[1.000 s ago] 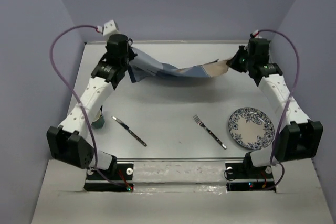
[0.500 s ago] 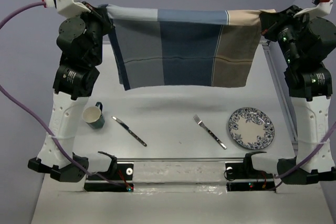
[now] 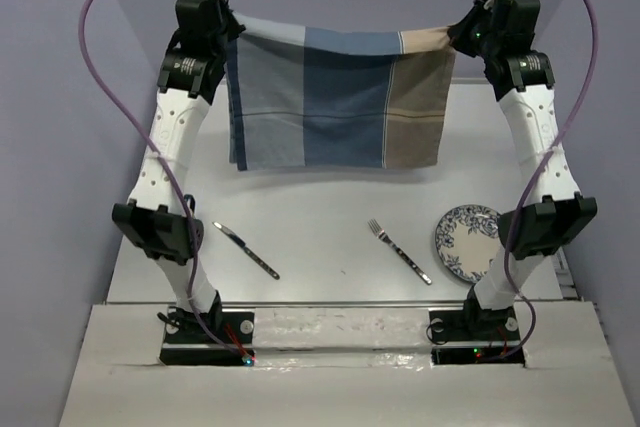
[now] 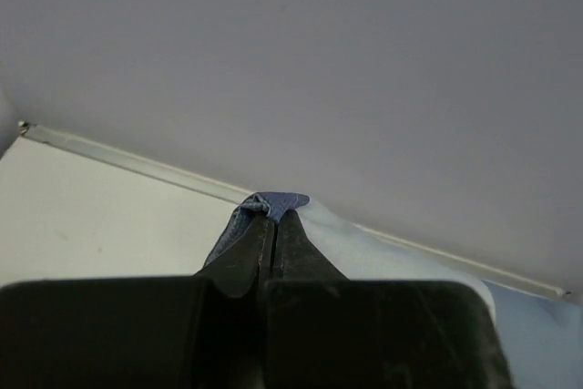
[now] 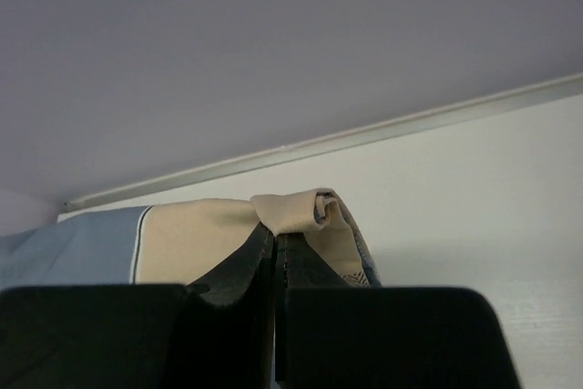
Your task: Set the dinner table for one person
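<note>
A blue-and-tan striped placemat (image 3: pixel 335 97) hangs spread out in the air over the far half of the dinner table (image 3: pixel 320 202). My left gripper (image 3: pixel 228 32) is shut on its blue top corner (image 4: pixel 278 199). My right gripper (image 3: pixel 455 39) is shut on its tan top corner (image 5: pixel 301 207). In the left wrist view the left gripper (image 4: pixel 271 218) pinches the cloth at its tips. In the right wrist view the right gripper (image 5: pixel 275 234) does the same. The mat's lower edge hangs free above the tabletop.
A knife (image 3: pixel 246 250) lies near the front left and a fork (image 3: pixel 399 250) near the front middle. A blue-patterned plate (image 3: pixel 463 242) sits front right, partly behind the right arm. A metal rail (image 3: pixel 340 304) runs along the near edge.
The placemat went from sagging low at the table's far end to being lifted high and stretched flat. Since half a second ago both arms have carried it lower and farther back.
</note>
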Controlling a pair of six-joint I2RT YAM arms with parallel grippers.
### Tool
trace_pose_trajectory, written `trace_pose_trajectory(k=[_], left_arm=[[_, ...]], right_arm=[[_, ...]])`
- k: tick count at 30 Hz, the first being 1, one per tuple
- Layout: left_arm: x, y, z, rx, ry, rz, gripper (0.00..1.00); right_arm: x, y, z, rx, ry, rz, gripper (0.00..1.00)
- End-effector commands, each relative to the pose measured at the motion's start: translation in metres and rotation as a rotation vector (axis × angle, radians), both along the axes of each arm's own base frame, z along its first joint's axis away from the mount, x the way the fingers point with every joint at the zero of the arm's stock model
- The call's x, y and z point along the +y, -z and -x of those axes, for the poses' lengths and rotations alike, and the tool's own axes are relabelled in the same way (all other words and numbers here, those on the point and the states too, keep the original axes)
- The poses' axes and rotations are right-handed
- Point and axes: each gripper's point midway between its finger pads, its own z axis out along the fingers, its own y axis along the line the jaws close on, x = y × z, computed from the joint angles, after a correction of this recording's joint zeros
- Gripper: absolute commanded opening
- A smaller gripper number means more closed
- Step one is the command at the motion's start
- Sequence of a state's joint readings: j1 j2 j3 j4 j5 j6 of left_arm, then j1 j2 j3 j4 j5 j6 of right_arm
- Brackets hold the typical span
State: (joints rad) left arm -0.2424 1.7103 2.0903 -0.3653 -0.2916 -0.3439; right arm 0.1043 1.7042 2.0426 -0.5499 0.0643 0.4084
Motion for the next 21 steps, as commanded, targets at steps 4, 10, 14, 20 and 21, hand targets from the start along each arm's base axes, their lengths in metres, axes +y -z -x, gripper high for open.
trace_pose_trajectory(k=[4,10,14,20,21], left_arm=[[-0.003,-0.107,0.018,-0.259,0.070,0.139,0.00],[-0.002,-0.029,0.015,-0.080,0.096,0.127,0.00],[-0.003,0.068,0.028,0.044,0.109,0.164,0.00],[0.003,0.260,0.073,0.330,0.108,0.220,0.00],[0.004,0.275,0.079,0.357,0.107,0.220,0.00]], right_arm=[[-0.018,-0.122,0.003,-0.291,-0.026,-0.055,0.00],[-0.007,-0.041,0.007,-0.110,-0.077,-0.085,0.00],[0.011,0.075,0.017,0.108,-0.141,-0.166,0.00],[0.016,0.234,0.052,0.405,-0.124,-0.231,0.00],[0.016,0.249,0.057,0.434,-0.122,-0.229,0.00]])
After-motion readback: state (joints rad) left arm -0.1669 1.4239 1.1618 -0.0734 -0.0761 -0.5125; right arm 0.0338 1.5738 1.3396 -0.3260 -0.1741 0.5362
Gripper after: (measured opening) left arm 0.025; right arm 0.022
